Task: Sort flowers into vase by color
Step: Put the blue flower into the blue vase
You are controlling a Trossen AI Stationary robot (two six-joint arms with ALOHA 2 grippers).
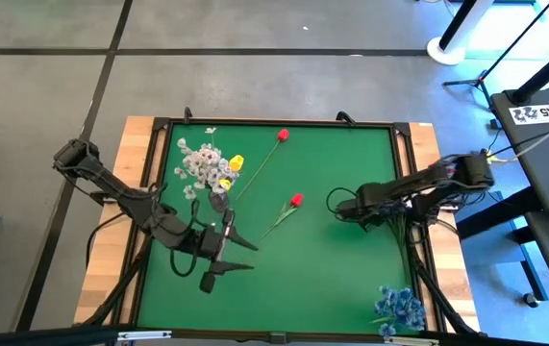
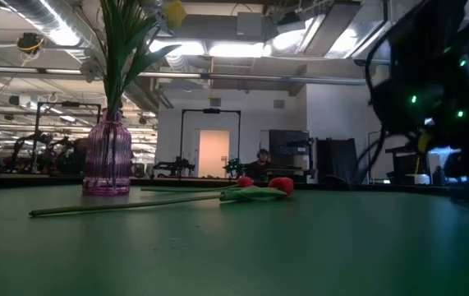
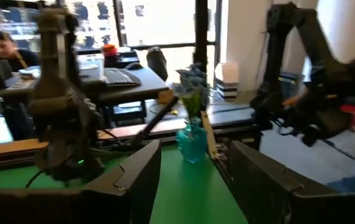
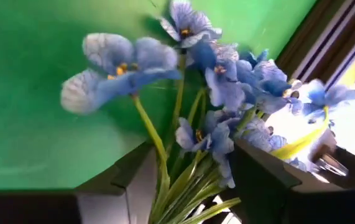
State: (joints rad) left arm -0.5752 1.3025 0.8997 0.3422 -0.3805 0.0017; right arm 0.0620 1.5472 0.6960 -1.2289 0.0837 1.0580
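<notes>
- While two red tulips (image 1: pixel 296 200) lie loose on the table (image 1: pixel 351 279), the sort is unfinished by my reading. One is mid-table; the other (image 1: pixel 283 135) has its head close to the edge at the top of the high view.
- Both stems lie flat and slant toward the left arm's side, clear of each other. That leaves room to pinch either stem alone.
- White sprays (image 1: pixel 195 163) and yellow tulips (image 1: pixel 237 162) stand together in a pink vase (image 2: pixel 107 160). It sits near the left-arm-side corner at the top of the high view, so the colours there are mixed.
- Blue sprays (image 1: pixel 401 308) stand in a teal vase (image 3: pixel 193 142) at the right-arm-side corner at the bottom of the high view, one colour only.
- Left gripper (image 1: pixel 238 254) sits high over the mat, just beside the pink vase and near the mid-table tulip's stem end. Its fingers (image 3: pixel 137 171) are spread with nothing between them. It is not set for that stem.
- Right gripper (image 1: pixel 339 208) is right of centre, near the same tulip's head. Its fingers (image 4: pixel 261 177) stand wide apart. Blue blossoms fill its wrist view through the gap, but no grip on them shows.
</notes>
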